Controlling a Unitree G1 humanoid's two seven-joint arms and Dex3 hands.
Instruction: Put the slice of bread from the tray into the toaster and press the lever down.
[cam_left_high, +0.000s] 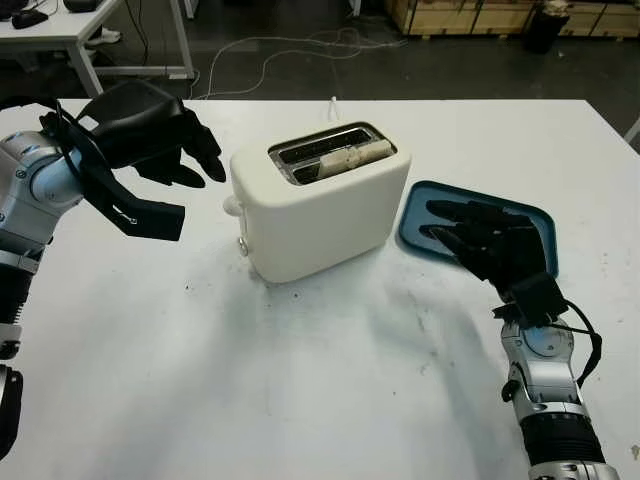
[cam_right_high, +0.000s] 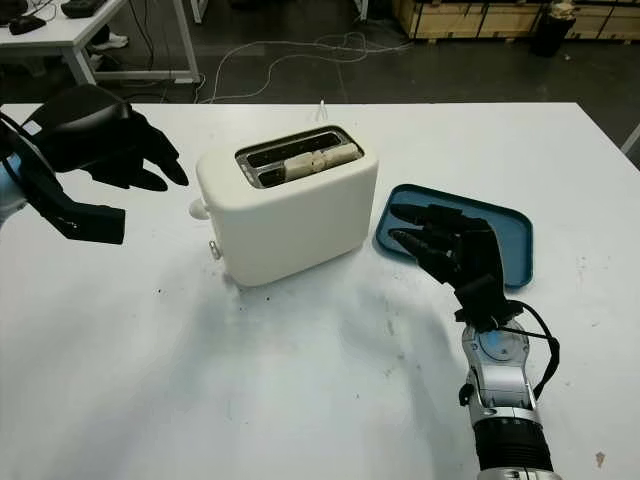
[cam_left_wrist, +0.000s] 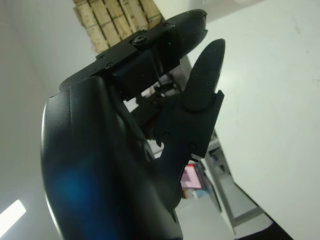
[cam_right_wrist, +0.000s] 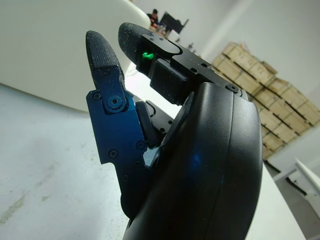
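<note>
Left hand (cam_left_high: 165, 150) hangs above the table (cam_left_high: 300, 380), off to the left of the toaster (cam_left_high: 318, 200), with its fingertips pointing toward the toaster's left end and stopping just short of it. It holds nothing and is open; its thumb (cam_left_high: 140, 215) juts down and forward below the palm. Right hand (cam_left_high: 490, 240) is over the tray (cam_left_high: 535, 225), fingers reaching toward the toaster's right side, open as well and gripping nothing. It does not touch the tray floor.

Bread (cam_left_high: 350, 158) is already in the toaster: a pale slice sits lengthwise in the front slot, its upper edge showing at the rim, toward the slot's right end. The rear slot looks dark. The toaster is cream-white and stands near the table's middle, turned at an angle, with a small knob (cam_left_high: 243, 246) on its left end and a rounded tab (cam_left_high: 231, 206) above that. The tray is blue, flat and rectangular with rounded corners, just beside the toaster's right side. A white cord (cam_left_high: 330, 104) leaves the toaster's back toward the table's far edge.
</note>
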